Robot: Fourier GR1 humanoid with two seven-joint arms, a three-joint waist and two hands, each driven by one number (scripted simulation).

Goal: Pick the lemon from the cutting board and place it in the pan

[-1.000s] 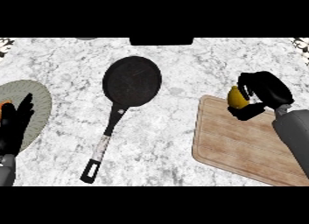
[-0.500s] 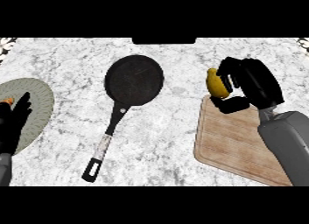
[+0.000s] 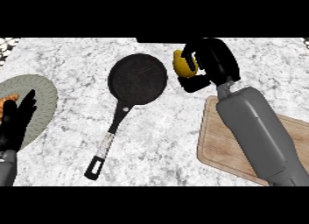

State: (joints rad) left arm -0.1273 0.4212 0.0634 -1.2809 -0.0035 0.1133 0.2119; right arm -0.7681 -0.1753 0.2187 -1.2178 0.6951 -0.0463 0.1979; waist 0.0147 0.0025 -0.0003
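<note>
A: What is changed since the earlier views?

B: The lemon [image 3: 182, 64] is carried further left, off the cutting board [image 3: 247, 144], and is held above the counter just right of the pan [image 3: 138, 78]. The right hand [image 3: 208, 61] is curled round it. Transport is judged nearly complete; release over the pan remains.

A: What is obscured?

B: Much of the lemon is hidden by the fingers. The left hand [image 3: 14, 122] rests open over a plate [image 3: 45, 98]; the food beside it is cut off at the edge.
</note>
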